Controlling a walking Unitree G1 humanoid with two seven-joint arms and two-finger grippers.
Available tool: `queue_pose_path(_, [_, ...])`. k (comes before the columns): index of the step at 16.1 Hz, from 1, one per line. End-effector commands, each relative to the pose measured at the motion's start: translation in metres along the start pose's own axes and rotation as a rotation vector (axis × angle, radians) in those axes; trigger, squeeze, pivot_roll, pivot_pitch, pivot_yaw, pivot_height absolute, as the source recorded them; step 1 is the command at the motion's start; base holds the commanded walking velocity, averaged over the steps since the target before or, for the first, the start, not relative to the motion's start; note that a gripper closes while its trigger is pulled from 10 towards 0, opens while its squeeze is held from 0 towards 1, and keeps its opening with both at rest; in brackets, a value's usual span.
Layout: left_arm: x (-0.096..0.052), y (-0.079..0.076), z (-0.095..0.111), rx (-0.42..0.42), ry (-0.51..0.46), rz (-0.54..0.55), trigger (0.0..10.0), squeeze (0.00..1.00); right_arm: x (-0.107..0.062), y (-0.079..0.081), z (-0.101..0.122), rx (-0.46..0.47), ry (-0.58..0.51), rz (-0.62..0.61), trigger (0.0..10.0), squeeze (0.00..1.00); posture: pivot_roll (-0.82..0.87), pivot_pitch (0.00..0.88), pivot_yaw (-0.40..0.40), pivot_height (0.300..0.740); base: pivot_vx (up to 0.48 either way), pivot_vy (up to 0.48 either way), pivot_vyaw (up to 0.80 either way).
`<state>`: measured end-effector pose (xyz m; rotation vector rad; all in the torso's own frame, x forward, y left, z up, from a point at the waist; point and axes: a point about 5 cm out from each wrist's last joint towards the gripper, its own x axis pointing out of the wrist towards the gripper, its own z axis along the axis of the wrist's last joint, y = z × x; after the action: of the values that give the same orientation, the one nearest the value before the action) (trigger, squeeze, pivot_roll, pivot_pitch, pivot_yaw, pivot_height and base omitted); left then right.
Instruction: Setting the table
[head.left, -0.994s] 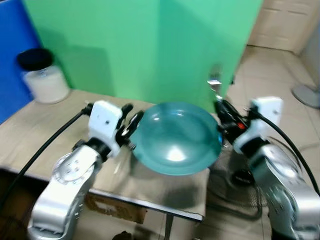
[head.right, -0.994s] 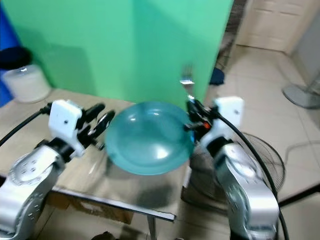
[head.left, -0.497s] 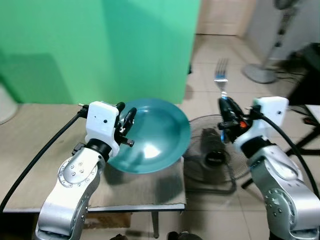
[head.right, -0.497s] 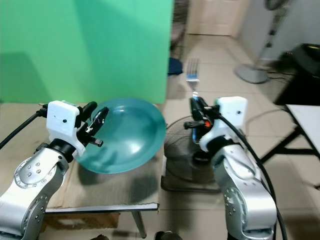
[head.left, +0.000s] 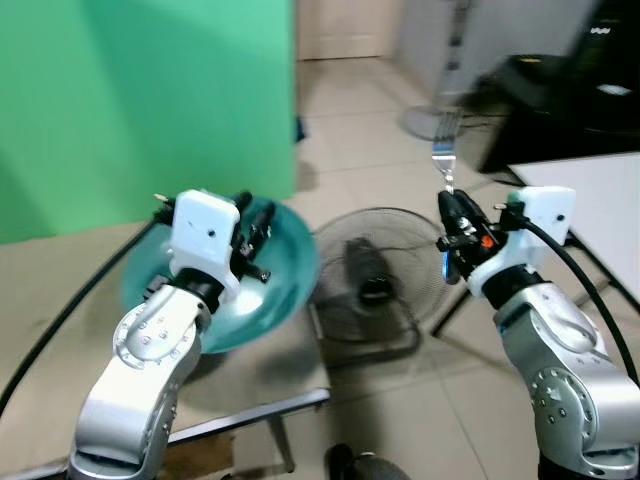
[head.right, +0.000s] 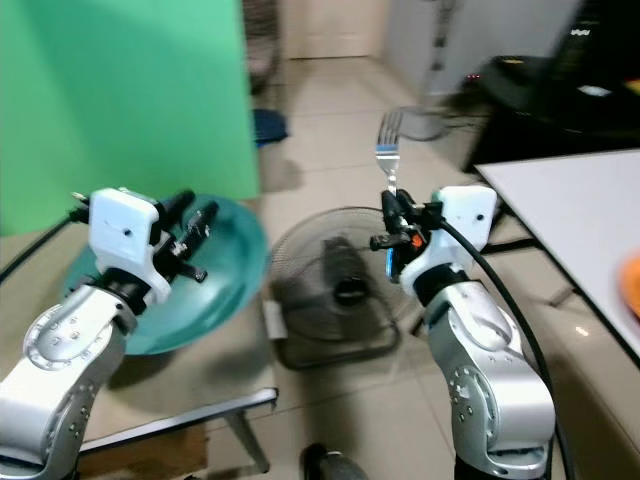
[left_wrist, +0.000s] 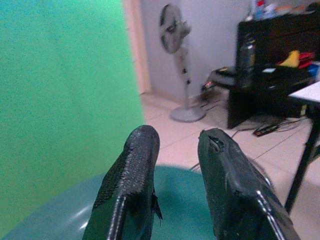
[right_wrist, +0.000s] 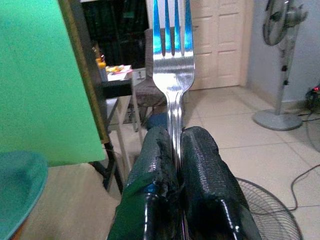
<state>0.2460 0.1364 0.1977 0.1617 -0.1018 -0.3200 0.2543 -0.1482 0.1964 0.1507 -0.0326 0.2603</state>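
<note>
1. One item was in my grippers: my left gripper (head.left: 258, 238) was empty above the teal bowl (head.left: 290, 262), my right gripper (head.right: 388, 232) was clamped on the handle of a fork (head.right: 387, 148).
2. Left fingers (left_wrist: 131, 180) sat narrow, nothing between them; the bowl rested on the corner of a brown-covered table (head.left: 60, 290) at my left.
3. Right fingers (right_wrist: 202, 165) were pressed tight on the fork stem, tines pointing up, fork upright in the air above a floor fan (head.left: 368, 285) lying on the tiles.
4. White table (head.right: 580, 225) stood to my right, well apart from both grippers; something orange (head.right: 630, 285) sat at its far edge, too cropped to name.
5. Progress, my judgement: early. Only the fork was picked up, nothing placed. If the white table was the target, I had yet to reach it and lay the fork on it.
</note>
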Motion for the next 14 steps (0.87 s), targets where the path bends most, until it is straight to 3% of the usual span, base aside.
queue_pose_path(1, [-0.0017, 0.0016, 0.0042, 0.013, -0.016, 0.001, 10.0, 0.00, 0.0017, 0.0010, 0.0005, 0.013, 0.008, 0.012, 10.0, 0.00, 0.15, 0.000, -0.034, 0.740, 0.000, 0.000, -0.80])
queue_pose_path(9, [-0.0048, -0.0001, 0.0056, 0.005, -0.025, -0.013, 10.0, 0.00, -0.0003, 0.0033, -0.0017, 0.050, 0.024, 0.019, 10.0, 0.00, 0.15, 0.000, -0.036, 0.740, 0.000, 0.000, -0.80])
queue_pose_path(14, [-0.0037, -0.0043, 0.0078, -0.014, -0.036, -0.051, 10.0, 0.00, -0.0021, -0.0025, -0.0006, 0.048, 0.018, -0.042, 10.0, 0.00, 0.14, 0.000, -0.025, 0.740, 0.000, 0.000, -0.80])
